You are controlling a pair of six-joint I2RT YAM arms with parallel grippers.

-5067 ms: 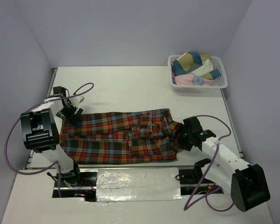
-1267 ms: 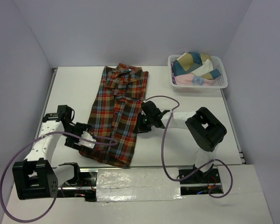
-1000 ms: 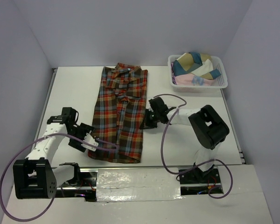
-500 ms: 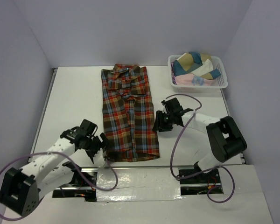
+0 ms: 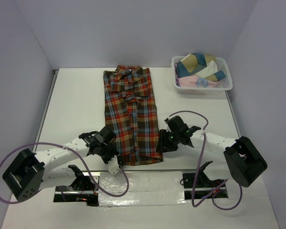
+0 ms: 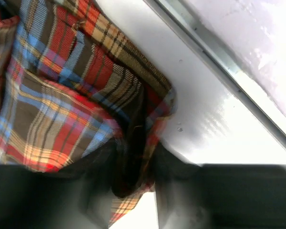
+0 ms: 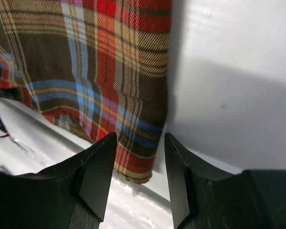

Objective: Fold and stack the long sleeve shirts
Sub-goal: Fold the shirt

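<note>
The left hand (image 6: 133,183) sits at the near left corner of the plaid shirt (image 5: 131,114), and the right hand (image 7: 139,143) is at the near right corner, so both are at the hem.

The task looks to be somewhere in the middle of the first shirt. It lies on the desk (image 5: 76,105) as a long narrow strip, collar at the far end and hem at the near edge, with no sleeve sticking out to either side, so the sleeves appear to be tucked in already. The strip is not yet folded across its length, and that is probably the step in hand: lifting the hem toward the collar. No finished stack shows anywhere. The white basket (image 5: 202,90) at the far right holds bundled cloth (image 5: 200,67); whether those pieces are more shirts cannot be told from here, but if so they are all left to do.

In the left wrist view the fingers are blurred, yet a bunched fold of the hem corner stands up between them, so that hand appears to be gripping the cloth. The right hand is parted about halfway and holds nothing. Its fingers straddle the shirt's right edge from above, and whether they touch the fabric cannot be told.
</note>
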